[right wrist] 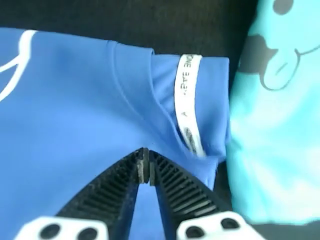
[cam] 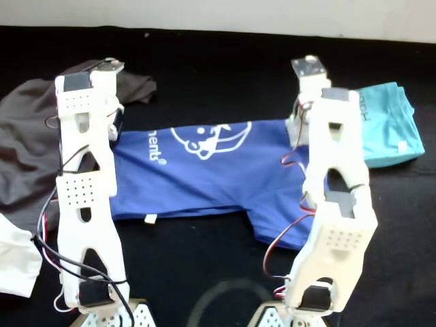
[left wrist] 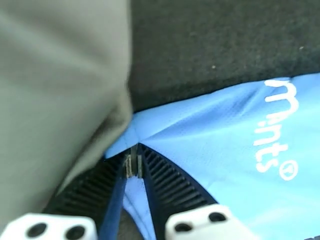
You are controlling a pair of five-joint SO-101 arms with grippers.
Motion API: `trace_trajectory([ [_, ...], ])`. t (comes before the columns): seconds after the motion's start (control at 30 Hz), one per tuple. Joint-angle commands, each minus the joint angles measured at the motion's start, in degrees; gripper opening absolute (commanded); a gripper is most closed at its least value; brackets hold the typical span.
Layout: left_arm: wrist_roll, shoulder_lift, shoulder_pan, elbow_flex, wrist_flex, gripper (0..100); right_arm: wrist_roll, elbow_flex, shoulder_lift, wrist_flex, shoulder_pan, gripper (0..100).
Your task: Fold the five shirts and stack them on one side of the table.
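- The blue shirt (cam: 204, 170) lies folded in half lengthwise across the middle of the black table covering (cam: 218, 61). Its cloth is smooth and thin, with a white print (cam: 204, 139) on the chest, and one sleeve points toward the arms' bases.
- The left gripper (left wrist: 134, 165) is at the blue shirt's hem corner, just beside the grey shirt (left wrist: 55, 100). Its ribbed black jaws are pinched together with a fold of blue cloth caught between them.
- The right gripper (right wrist: 145, 170) is at the collar end, near the white neck label (right wrist: 187, 100). Its jaws are also closed tip to tip above the blue cloth (the fabric lies smooth beneath them).
- The grey shirt lies rumpled and unfolded on the left side of the table, partly behind the left arm, and its edge touches the blue hem.
- A teal shirt (cam: 388, 122) is folded into a neat rectangle at the right side, just beside the blue collar. In the right wrist view it carries a darker printed figure.
- A white shirt (cam: 13, 262) is bunched at the near left and cut off by the frame edge.
- In the high view both arms cover parts of the blue shirt, so its full outline is hard to trace.
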Motion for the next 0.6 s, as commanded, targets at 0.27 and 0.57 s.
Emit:
trace_trajectory([
  [0.27, -0.1, -9.5, -1.6, 0.6, 1.8, 1, -4.5, -23.2, -0.7, 19.1, -0.3, 0.5],
  [0.57, -0.2, -34.7, 1.1, 29.1, 1.6, 1, -10.5, -34.9, -5.3, 23.8, -1.4, 0.5],
])
